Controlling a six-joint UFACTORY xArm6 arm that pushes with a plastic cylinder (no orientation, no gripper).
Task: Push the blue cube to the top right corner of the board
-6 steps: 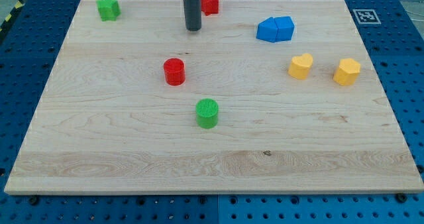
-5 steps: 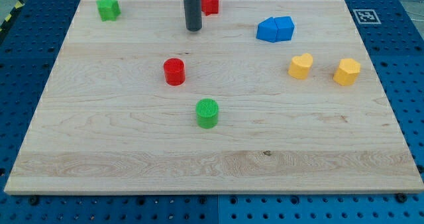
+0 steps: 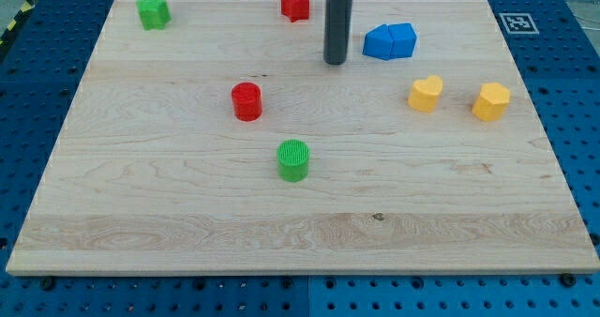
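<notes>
though apart, my tip (image 3: 336, 62) beside blue cube (image 3: 389, 41)

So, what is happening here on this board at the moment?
A robot arm with a dark rod is working on a wooden board with small coloured blocks. My tip stands just to the view's left of the blue blocks, a little lower, with a small gap, not touching. The blue blocks sit near the view's top right, not yet in the corner. The other blocks lie apart from the tip.
</notes>
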